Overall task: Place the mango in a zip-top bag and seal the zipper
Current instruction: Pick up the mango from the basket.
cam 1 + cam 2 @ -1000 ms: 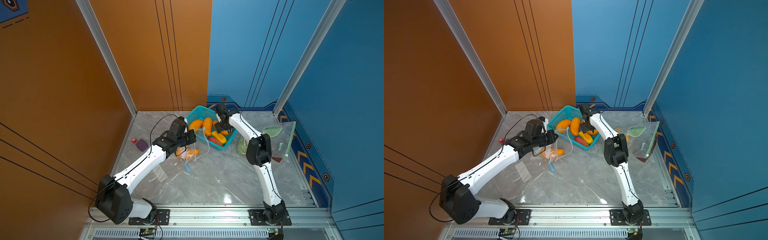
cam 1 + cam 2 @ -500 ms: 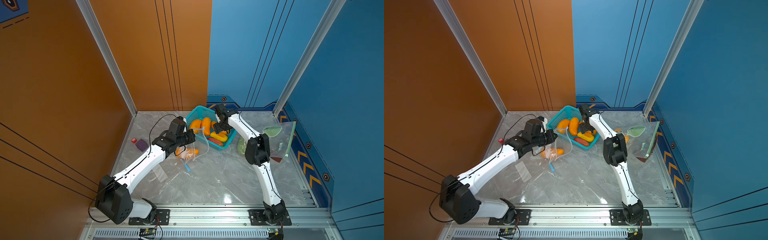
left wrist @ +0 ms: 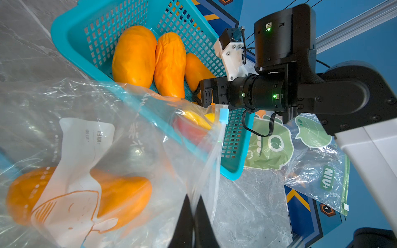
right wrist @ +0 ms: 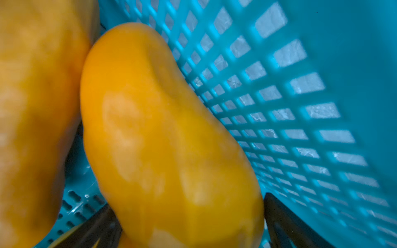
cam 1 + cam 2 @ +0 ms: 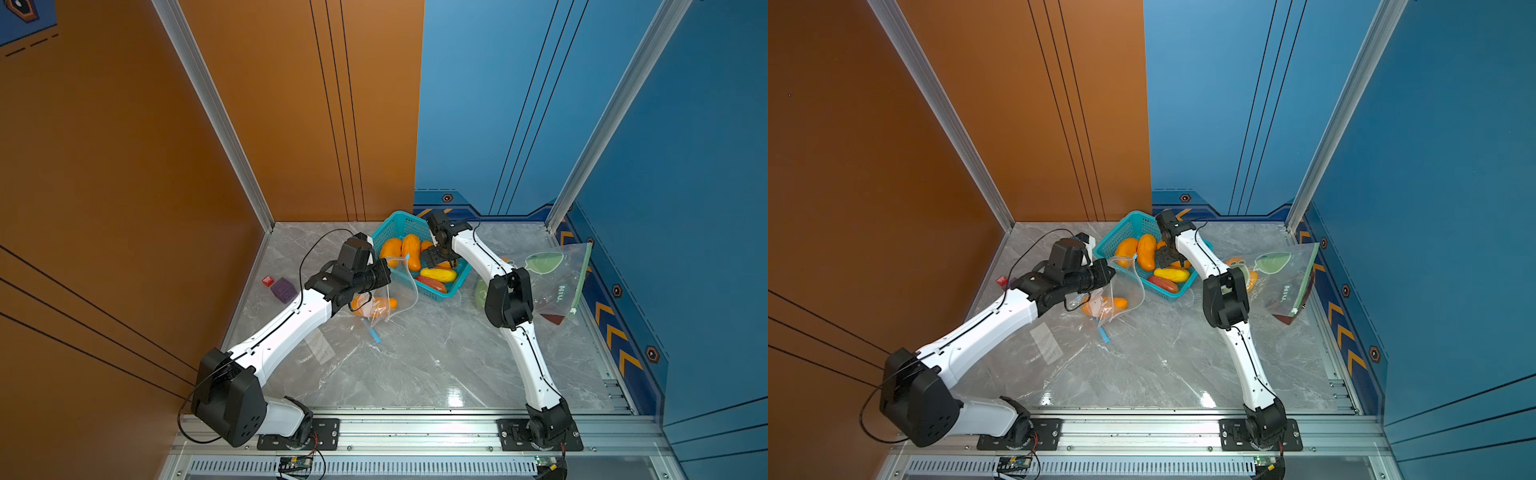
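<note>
Slippage looked the likeliest failure; the right gripper (image 5: 443, 258) stood wide open astride a smooth orange mango (image 4: 163, 128) in the teal lattice plastic basket (image 5: 399, 226) at the back edge of the marble tabletop (image 5: 415, 365); the fruit lay wedged between a neighbouring mango (image 4: 36, 107) and the basket wall, so a finger might snag either; the left gripper (image 3: 194, 206) pinched the rim of the clear zip-top bag (image 3: 150, 133), whose limp mouth might sag; another orange mango (image 3: 120, 193) lay inside.

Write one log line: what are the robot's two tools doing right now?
left tool: shut on zip-top bag rim | right tool: open, straddling mango in basket | bag: open, another mango inside
</note>
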You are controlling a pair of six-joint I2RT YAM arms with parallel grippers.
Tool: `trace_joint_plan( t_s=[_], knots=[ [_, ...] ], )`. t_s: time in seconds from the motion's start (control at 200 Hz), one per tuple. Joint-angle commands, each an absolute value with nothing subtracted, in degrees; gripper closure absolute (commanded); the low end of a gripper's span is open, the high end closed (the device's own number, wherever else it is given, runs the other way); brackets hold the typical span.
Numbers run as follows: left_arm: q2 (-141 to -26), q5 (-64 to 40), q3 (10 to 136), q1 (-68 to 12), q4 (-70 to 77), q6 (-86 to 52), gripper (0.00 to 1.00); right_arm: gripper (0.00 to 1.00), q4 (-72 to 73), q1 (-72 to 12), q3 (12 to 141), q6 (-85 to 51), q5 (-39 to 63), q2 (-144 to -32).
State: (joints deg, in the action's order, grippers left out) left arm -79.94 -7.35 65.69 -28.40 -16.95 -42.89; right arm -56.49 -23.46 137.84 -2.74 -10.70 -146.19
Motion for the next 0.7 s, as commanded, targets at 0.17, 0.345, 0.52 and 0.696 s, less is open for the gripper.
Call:
trace_joint_plan(
  t_s=[0.17,0.345,0.52,0.696],
  knots=[
    [-80.5,-8.2,66.7,-27.9,-16.4,-41.4,1.0,0.0,-57.3,-23.4,140.0,-2.1,-8.4,-151.3],
    [-80.7,-8.1,66.6,-27.8,-16.4,-41.4,1.0,0.07,-57.3,-23.3,140.6,-2.3,-8.3,-151.7],
    [-80.8,-8.0,66.8,-27.9,-16.4,-41.2,1.0,0.44,-57.3,-23.4,141.8,-2.3,-8.8,-149.6],
    [-80.9,-8.0,67.0,-27.8,-16.4,-41.2,1.0,0.63,-56.7,-23.6,142.8,-1.9,-10.2,-145.4]
  ],
)
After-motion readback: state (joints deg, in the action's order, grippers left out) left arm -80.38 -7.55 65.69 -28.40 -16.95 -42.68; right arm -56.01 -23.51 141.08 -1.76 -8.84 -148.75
